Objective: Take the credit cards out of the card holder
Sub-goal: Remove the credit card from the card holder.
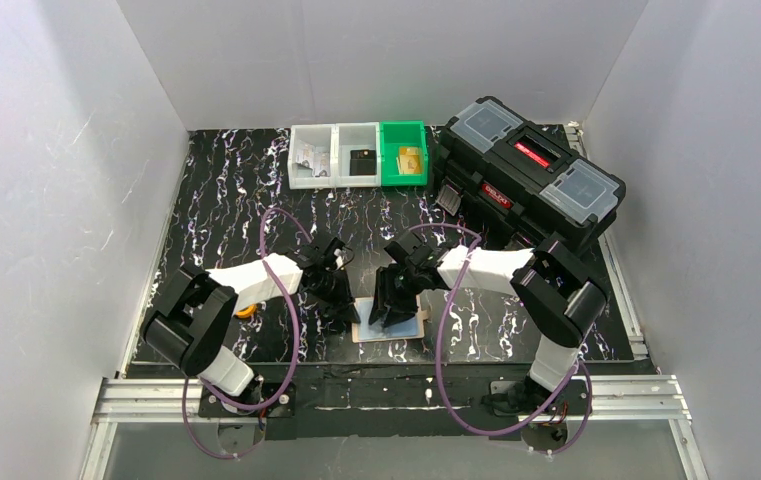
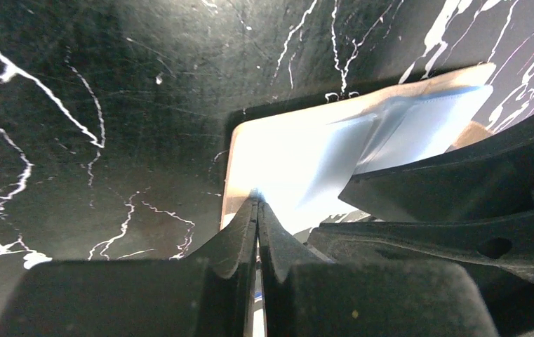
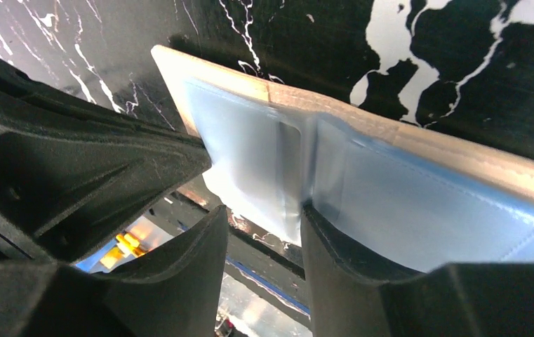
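Note:
The cream-beige card holder (image 1: pixel 396 327) lies open and flat near the table's front edge, between both grippers. Its inside shows pale blue with a raised fold down the middle (image 3: pixel 299 168). I cannot tell whether that blue is a credit card or lining, and no tan-gold card shows. My left gripper (image 1: pixel 344 318) is shut, with its tips (image 2: pixel 257 200) resting on the holder's (image 2: pixel 299 154) left part. My right gripper (image 1: pixel 384 312) is open over the holder (image 3: pixel 460 161). Its right finger (image 3: pixel 334 246) touches the blue fold and its left finger (image 3: pixel 194 246) is clear of it.
Two clear bins (image 1: pixel 336 155) and a green bin (image 1: pixel 403 153) stand at the back centre. A large black toolbox (image 1: pixel 531 170) sits at the back right. A small orange thing (image 1: pixel 246 311) lies under the left arm. White walls enclose the table.

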Controlling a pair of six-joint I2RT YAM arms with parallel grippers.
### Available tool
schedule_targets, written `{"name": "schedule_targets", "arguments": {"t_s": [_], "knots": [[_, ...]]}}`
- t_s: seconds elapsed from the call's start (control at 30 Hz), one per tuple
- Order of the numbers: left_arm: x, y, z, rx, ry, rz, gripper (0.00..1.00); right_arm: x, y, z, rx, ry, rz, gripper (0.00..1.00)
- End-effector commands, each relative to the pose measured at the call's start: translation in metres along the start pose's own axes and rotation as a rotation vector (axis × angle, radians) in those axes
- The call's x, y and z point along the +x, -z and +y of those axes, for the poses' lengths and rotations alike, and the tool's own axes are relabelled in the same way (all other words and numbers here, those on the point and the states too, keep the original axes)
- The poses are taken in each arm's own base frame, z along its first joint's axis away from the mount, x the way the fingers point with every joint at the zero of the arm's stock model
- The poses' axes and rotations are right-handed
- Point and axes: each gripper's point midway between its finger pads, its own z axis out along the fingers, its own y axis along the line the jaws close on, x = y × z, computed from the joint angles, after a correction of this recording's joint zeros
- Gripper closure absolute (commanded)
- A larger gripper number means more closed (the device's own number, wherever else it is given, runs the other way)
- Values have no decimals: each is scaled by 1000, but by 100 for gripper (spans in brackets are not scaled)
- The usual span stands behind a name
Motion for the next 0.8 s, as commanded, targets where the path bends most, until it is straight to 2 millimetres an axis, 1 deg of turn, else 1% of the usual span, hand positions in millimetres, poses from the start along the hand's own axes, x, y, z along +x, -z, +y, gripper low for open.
{"name": "schedule_targets", "arguments": {"t_s": [0.0,0.17,0.3,0.37,0.43,0.57,0.6,0.67,0.77], "knots": [[7,2,-7,8,-1,17,100,-10,3,-9,104,26,-57,49],[9,8,-22,79,5,31,100,-9,-2,-15,191,39,-43,52],[11,9,-32,131,15,38,100,-11,1,-17,289,80,-79,53],[11,9,-32,134,24,44,100,-11,6,-13,310,109,-105,51],[10,9,-31,122,22,38,100,-11,10,-8,295,123,-128,47],[8,11,-34,123,5,32,100,-10,9,-12,312,130,-127,45],[7,12,-33,116,3,32,100,-9,9,-13,317,131,-124,43],[4,14,-28,72,-3,10,100,-9,8,-12,317,137,-123,36],[-2,22,-10,-28,4,-40,100,-10,8,-11,331,152,-127,31]]}}
